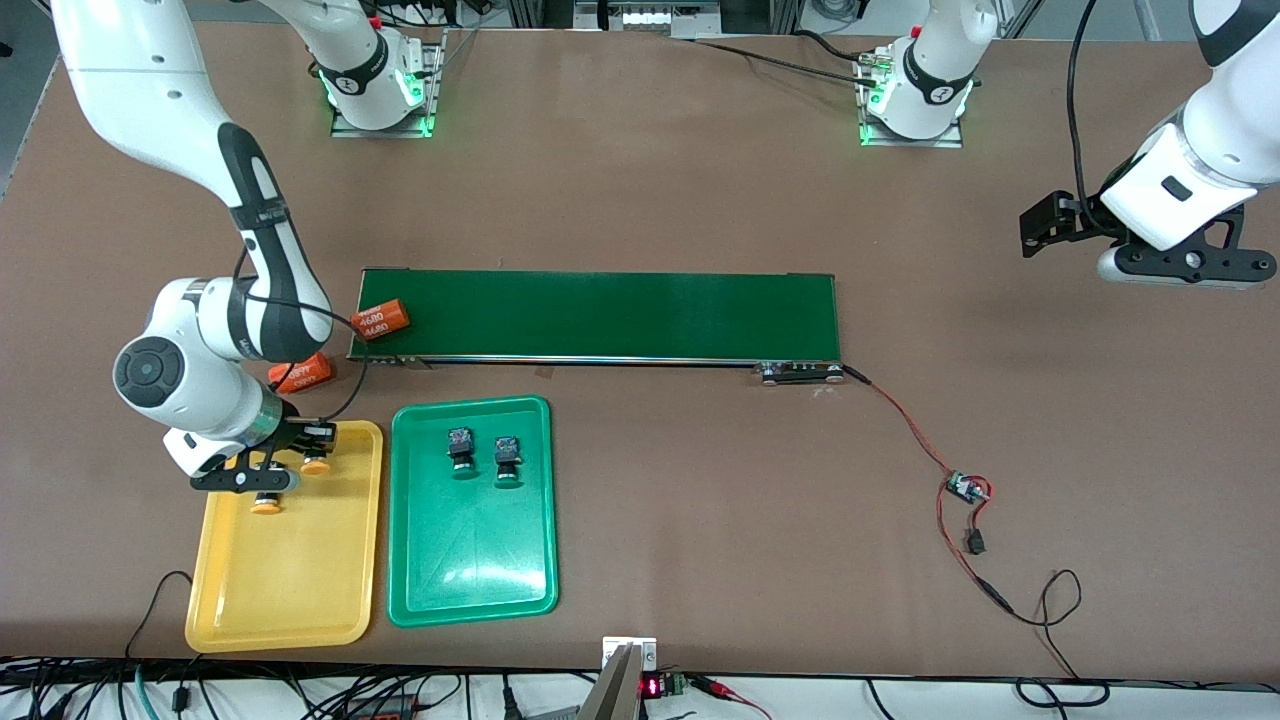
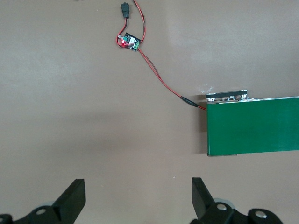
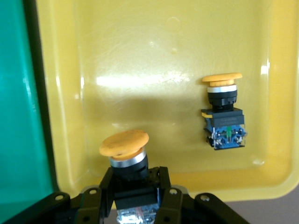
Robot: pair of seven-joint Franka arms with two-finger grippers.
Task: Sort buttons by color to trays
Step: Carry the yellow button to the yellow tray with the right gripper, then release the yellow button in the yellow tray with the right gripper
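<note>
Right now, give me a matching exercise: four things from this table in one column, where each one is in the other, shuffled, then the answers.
1. held yellow-capped button
2. two green-capped buttons
3. orange 4680 cylinder
4. left gripper

A. on the conveyor belt
B. open over bare table
C. in the green tray
D. in the shut right gripper, over the yellow tray

Pairs: 1-D, 2-C, 3-A, 4-B

The right gripper (image 3: 132, 184) clamps a yellow-orange-capped push button (image 3: 125, 150) over the shallow yellow plastic tray (image 3: 140, 56). A second yellow-orange-capped button (image 3: 224, 112) lies in it
</note>
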